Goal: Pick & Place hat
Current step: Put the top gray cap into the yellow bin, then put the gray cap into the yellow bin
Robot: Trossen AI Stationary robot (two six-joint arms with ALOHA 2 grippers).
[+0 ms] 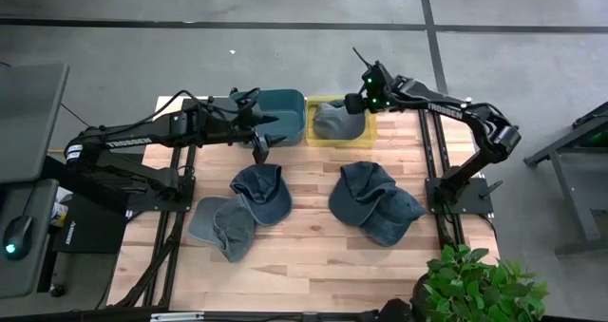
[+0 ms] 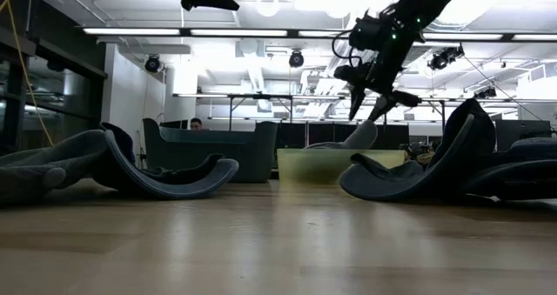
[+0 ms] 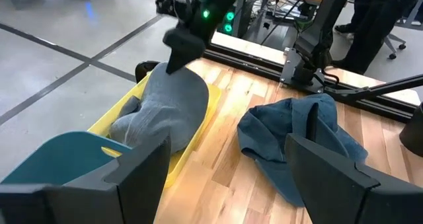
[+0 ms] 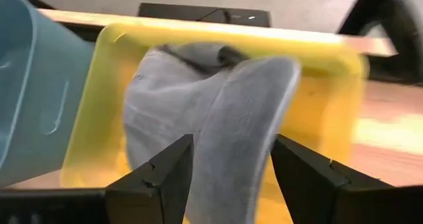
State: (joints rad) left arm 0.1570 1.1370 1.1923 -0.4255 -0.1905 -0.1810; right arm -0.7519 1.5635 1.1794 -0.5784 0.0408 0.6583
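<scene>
The grey hat (image 1: 332, 121) lies in the yellow bin (image 1: 366, 132) at the tabletop's far edge. Just above it, the right gripper (image 4: 228, 168) has its fingers apart, grasping nothing. The left gripper (image 1: 260, 149) hovers open near the teal bin (image 1: 285, 102).

High cam overhead, low cam table-level; right wrist cam close on yellow bin (image 4: 330, 105), left wrist cam wider.

A pale wooden table (image 1: 304, 241) carries everything. Along its far edge stand two bins side by side — a teal bin (image 1: 282, 108) and a yellow bin (image 1: 334, 134). Nearer the front lie two heaps of caps: a blue cap (image 1: 261, 191) overlapping a grey cap (image 1: 220, 227), and — well apart — two more blue caps (image 1: 375, 203) piled together.
</scene>
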